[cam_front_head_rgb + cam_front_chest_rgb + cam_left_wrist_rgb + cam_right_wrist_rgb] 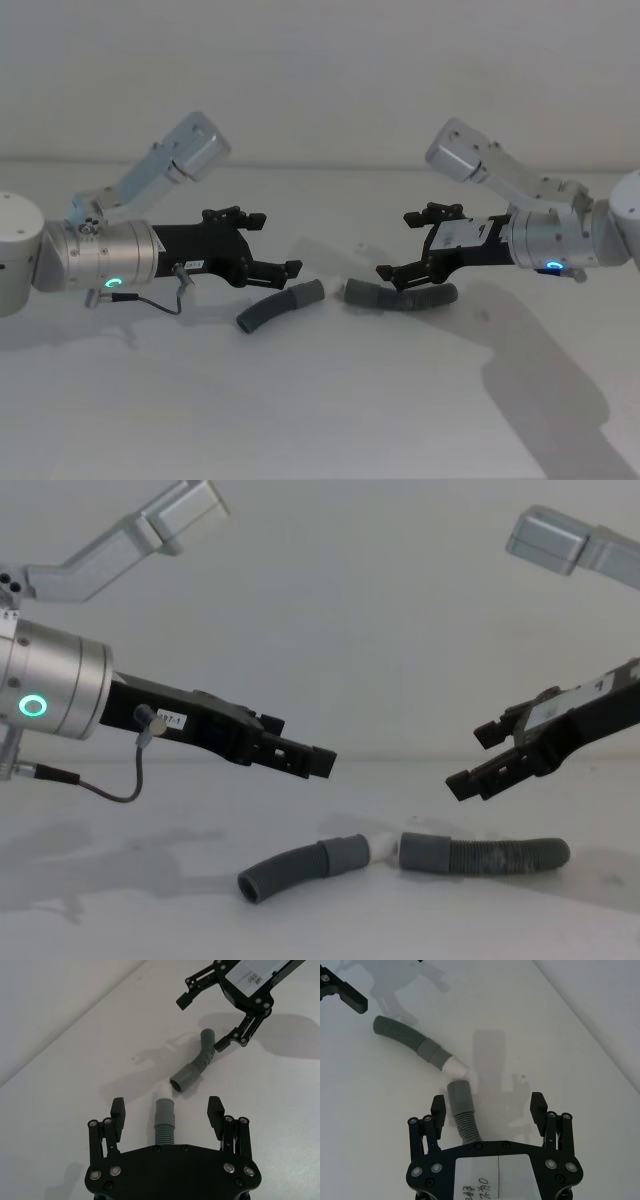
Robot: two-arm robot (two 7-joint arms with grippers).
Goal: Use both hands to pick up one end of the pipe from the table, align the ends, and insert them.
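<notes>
left pincer (275,243): fingers spread wide, clear of the table (300,420), nothing held. shorter hose piece (280,305) lying flat directly beneath it; in wrist view centred between the two fingers, white tip (164,1091) just past the fingertips.

right pincer (397,245): likewise spread wide and empty, hovering over the longer hose piece (410,297). open cuff (458,1095) of that piece between its fingers but off-centre, nearer one finger than the other.

both pieces on the table, neither lifted. white tip and open cuff nearly touching, yet not in line: set at an angle, tip off to one side of the cuff's mouth.

risks, judged from this layout:
- off-centre closing on the right side: likely to shove or roll the open cuff sideways before clamping, possibly knocking the white tip.
- gripping on the corrugated part rather than the smooth end: hose flexible, so free end apt to droop or swing after lift, spoiling alignment.
- curved shorter hose piece: liable to twist in the fingers once lifted, pointing the tip away from the mouth.
- pushing together without correcting the angle: tip likely to catch on the rim, buckle the hose, or slide past instead of entering.
- descending too far: fingertips striking the table.
- ends so close together: little room for both pincers, collision possible near the joint.
</notes>
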